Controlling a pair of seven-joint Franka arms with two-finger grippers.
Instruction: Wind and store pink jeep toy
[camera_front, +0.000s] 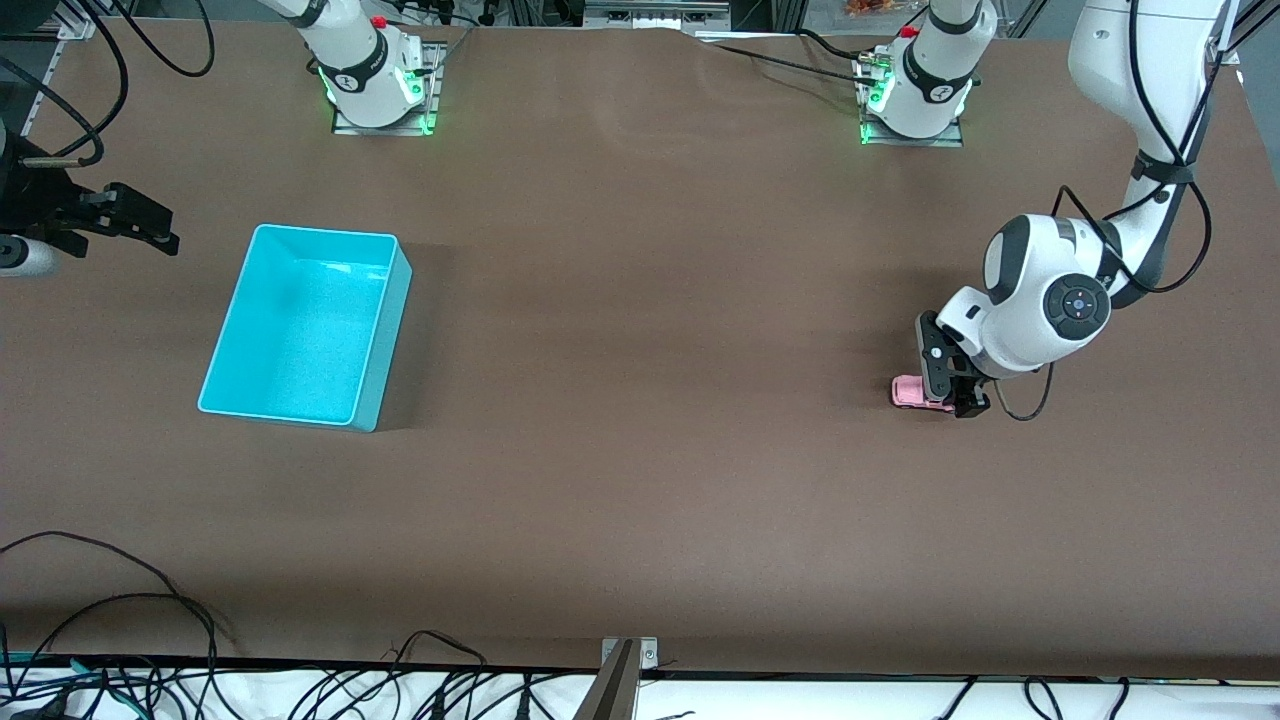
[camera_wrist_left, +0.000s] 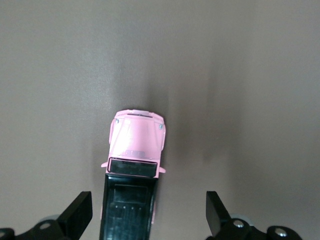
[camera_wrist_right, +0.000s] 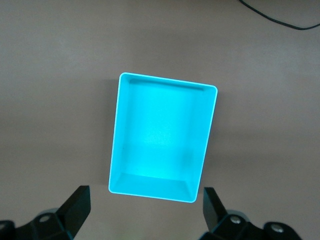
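Observation:
The pink jeep toy (camera_front: 908, 391) stands on the brown table at the left arm's end. In the left wrist view the jeep (camera_wrist_left: 136, 145) shows its pink hood and black roof. My left gripper (camera_front: 952, 400) is just above the jeep and open. It also shows in the left wrist view (camera_wrist_left: 148, 216), where its fingers (camera_wrist_left: 77, 215) straddle the jeep's black rear part with gaps on both sides. The turquoise bin (camera_front: 388, 340) stands empty toward the right arm's end. My right gripper (camera_front: 150, 228) waits open in the air beside the bin and shows in the right wrist view (camera_wrist_right: 145, 212).
The bin (camera_wrist_right: 165, 186) also fills the middle of the right wrist view. Both arm bases (camera_front: 378, 90) stand along the table's edge farthest from the front camera. Black cables (camera_front: 120, 620) lie at the edge nearest the front camera.

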